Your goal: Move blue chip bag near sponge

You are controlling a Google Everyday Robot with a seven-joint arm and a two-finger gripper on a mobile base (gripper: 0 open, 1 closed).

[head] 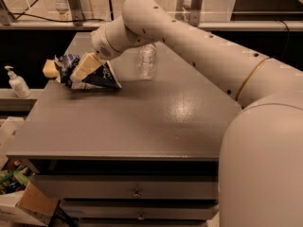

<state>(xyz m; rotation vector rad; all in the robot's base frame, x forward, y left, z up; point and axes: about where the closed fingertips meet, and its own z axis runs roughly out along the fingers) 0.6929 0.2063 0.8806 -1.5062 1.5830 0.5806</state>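
Observation:
The blue chip bag, dark navy with white lettering, rests on the grey table at its far left. My gripper reaches in from the right and is open over the bag, one pale finger lying across its top. The pale yellow sponge sits just left of the bag at the table's left edge, nearly touching the bag's crumpled end. My arm stretches across the back of the table.
A clear plastic bottle stands behind and right of the bag. A white pump bottle stands on a lower ledge left of the table. Drawers sit under the tabletop. A cardboard box lies on the floor at lower left.

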